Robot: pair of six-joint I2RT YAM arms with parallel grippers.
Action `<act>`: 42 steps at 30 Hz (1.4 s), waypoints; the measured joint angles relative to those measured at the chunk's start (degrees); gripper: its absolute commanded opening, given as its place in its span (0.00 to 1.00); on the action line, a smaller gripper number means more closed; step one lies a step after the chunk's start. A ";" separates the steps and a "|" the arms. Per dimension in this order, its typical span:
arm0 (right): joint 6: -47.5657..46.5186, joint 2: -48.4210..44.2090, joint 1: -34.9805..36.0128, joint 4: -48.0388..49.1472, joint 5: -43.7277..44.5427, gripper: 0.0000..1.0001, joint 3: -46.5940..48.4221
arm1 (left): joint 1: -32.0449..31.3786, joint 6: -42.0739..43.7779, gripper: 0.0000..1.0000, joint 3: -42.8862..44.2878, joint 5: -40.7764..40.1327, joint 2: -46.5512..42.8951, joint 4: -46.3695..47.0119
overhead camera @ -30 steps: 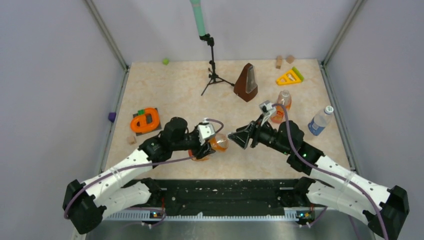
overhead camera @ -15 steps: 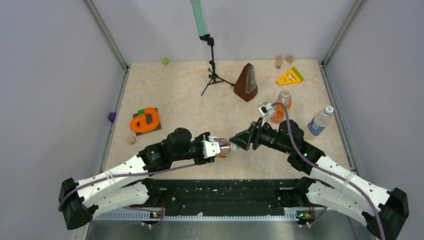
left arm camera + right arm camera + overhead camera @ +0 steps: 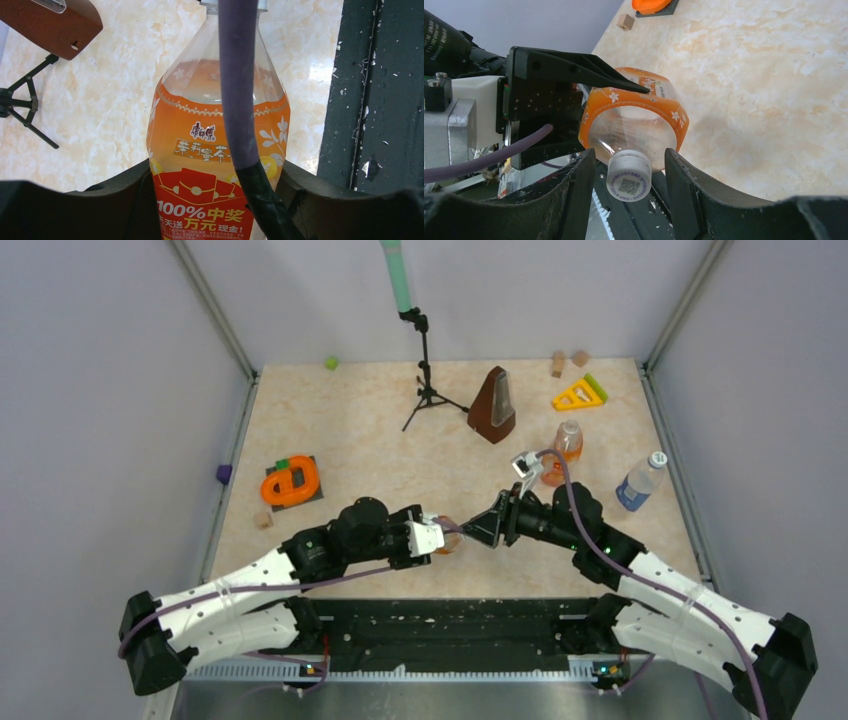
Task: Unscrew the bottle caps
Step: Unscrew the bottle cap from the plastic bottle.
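My left gripper (image 3: 437,537) (image 3: 215,200) is shut on the squat orange bottle (image 3: 447,537) (image 3: 215,145), holding it off the table with its neck pointing right. A purple cable (image 3: 237,100) crosses in front of the label. The bottle's white cap (image 3: 628,175) sits between the fingers (image 3: 681,185) of my right gripper (image 3: 470,530) (image 3: 629,172), which is open with a small gap on each side. A slim orange bottle (image 3: 568,443) and a clear bottle with a blue label (image 3: 636,485) and white cap (image 3: 657,458) stand at the right.
A brown metronome (image 3: 494,405) and a black tripod (image 3: 425,370) stand at the back centre. A yellow triangle toy (image 3: 579,394) and wooden blocks (image 3: 557,363) lie back right. An orange toy (image 3: 291,482) sits at the left. The black base rail (image 3: 450,625) runs along the near edge.
My left arm turned the squat bottle to point right and kept it close to the right gripper. My right gripper stayed close to the cap and its jaws narrowed.
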 measured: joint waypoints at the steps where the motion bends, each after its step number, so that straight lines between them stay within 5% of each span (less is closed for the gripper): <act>1: 0.15 0.00 0.00 0.00 0.00 0.52 -0.26 | 0.00 -0.02 0.00 0.00 -0.22 0.00 -0.09; 9: 0.24 0.00 -0.02 -1.97 1.99 0.52 -0.37 | -0.22 -0.04 0.00 0.00 -1.27 -0.02 -0.98; 15: 0.66 0.00 -0.02 -1.18 1.90 0.43 -0.90 | -0.26 -0.07 0.00 0.00 -2.29 -0.07 -1.51; 23: 1.31 0.59 -0.02 0.17 0.31 0.51 -2.19 | -0.28 -0.37 0.00 0.02 -2.97 0.00 -1.53; 28: 1.27 0.59 -0.02 0.26 0.22 0.32 -2.60 | -0.28 -0.96 0.00 0.02 -3.26 0.00 -1.55; 33: 1.49 0.59 -0.02 0.96 -0.22 0.36 -2.62 | -0.28 -1.31 0.00 0.02 -3.63 0.00 -1.51; 42: 0.85 0.48 -0.07 1.49 -0.74 0.08 -2.62 | -0.33 -3.61 0.00 0.02 -3.85 -0.04 -1.62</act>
